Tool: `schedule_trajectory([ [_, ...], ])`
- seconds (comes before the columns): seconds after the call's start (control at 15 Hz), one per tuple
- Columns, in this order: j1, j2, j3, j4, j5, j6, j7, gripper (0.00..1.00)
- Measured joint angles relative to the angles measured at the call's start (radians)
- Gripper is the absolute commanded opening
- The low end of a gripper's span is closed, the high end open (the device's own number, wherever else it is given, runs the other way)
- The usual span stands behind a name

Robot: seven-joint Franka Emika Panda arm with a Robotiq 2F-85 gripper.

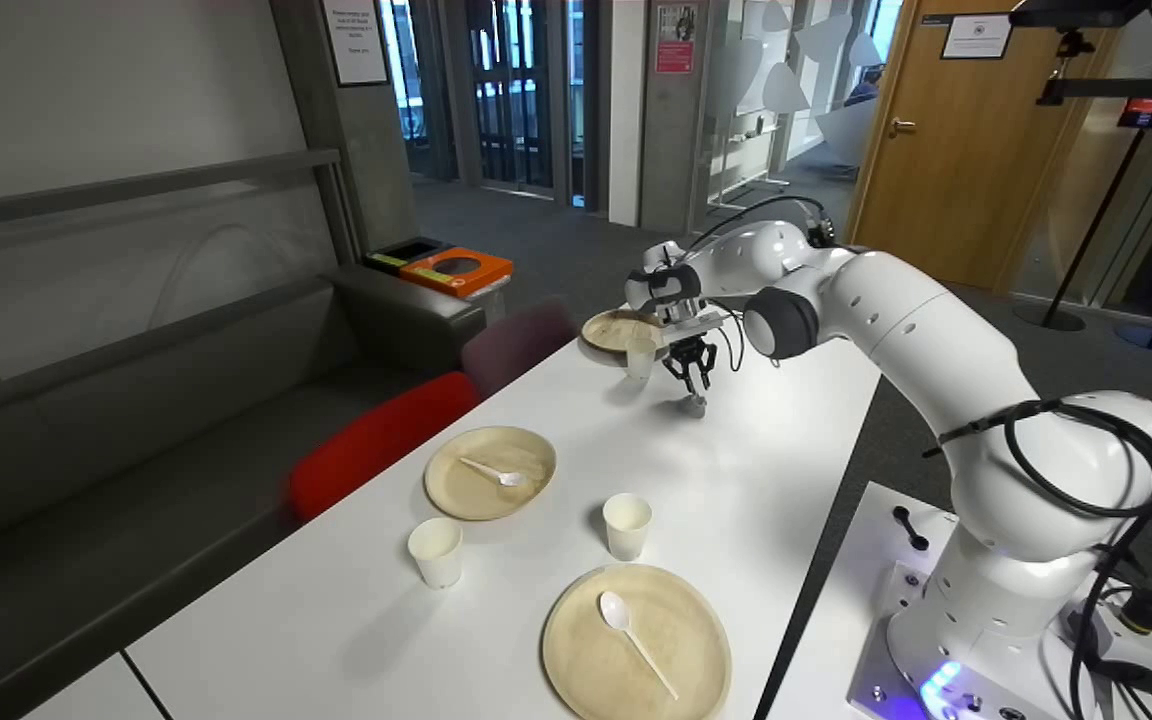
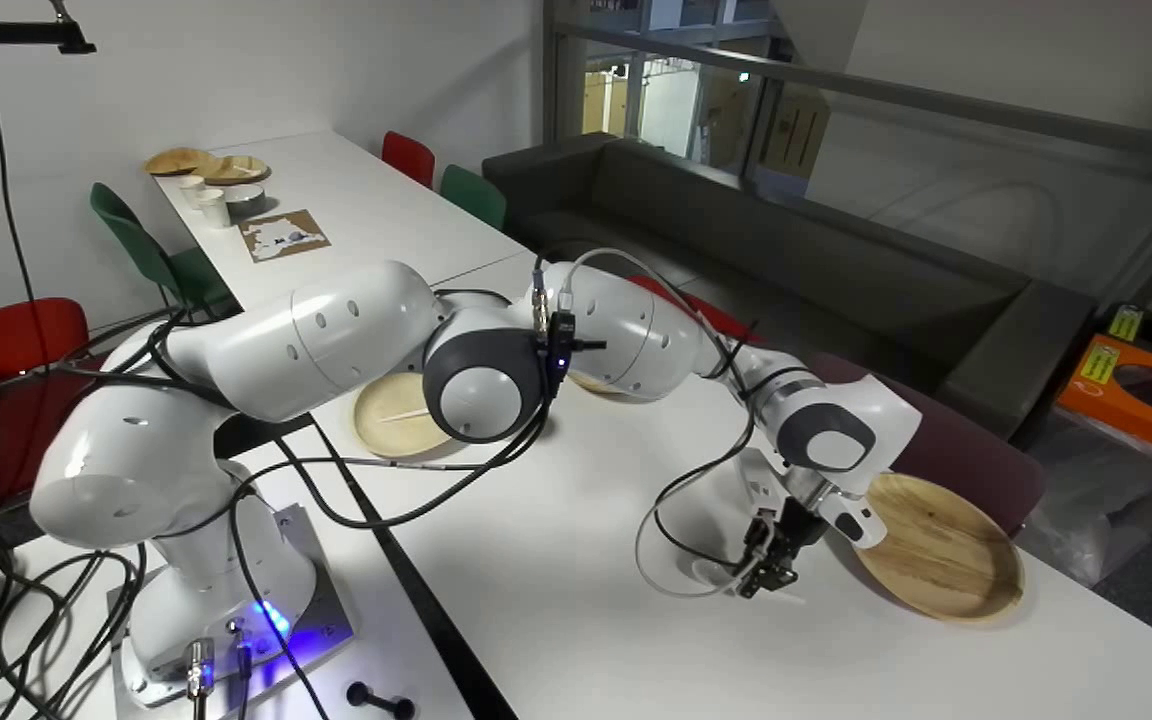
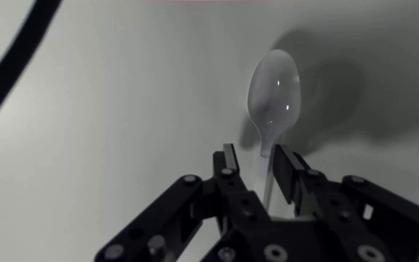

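Between the spread jaws lies the handle of a pale spoon, perhaps touching one side.

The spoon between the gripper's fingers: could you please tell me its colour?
The spoon is a pale, slightly greyish white; the wrist view shows it best.

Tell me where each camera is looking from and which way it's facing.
In an exterior view: from above the table, near the base, facing along it towards the wooden door; the arm shows at right.
In an exterior view: from above, base at lower left, facing across the table to the grey sofa; the arm spans the frame.
Wrist view: from the arm's end, facing down at a spoon, which reaches between the parted fingers at the bottom.
Both exterior views share arm, table, sofa and orange-topped bin.
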Motion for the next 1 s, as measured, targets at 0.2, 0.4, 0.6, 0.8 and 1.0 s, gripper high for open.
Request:
schedule_trajectory([
  [0.2, 0.000, 0.000, 0.000, 0.000, 0.000, 0.000, 0.000, 0.21],
  [0.4, -0.001, 0.000, 0.000, 0.000, 0.000, 0.000, 0.000, 0.53],
  [0.6, -0.003, 0.000, 0.000, 0.000, 0.000, 0.000, 0.000, 0.67],
  [0.8, -0.008, 0.000, 0.000, -0.002, 0.011, 0.029, 0.008, 0.65],
  [1.0, -0.017, -0.001, 0.000, -0.012, 0.039, 0.105, 0.021, 0.62],
])
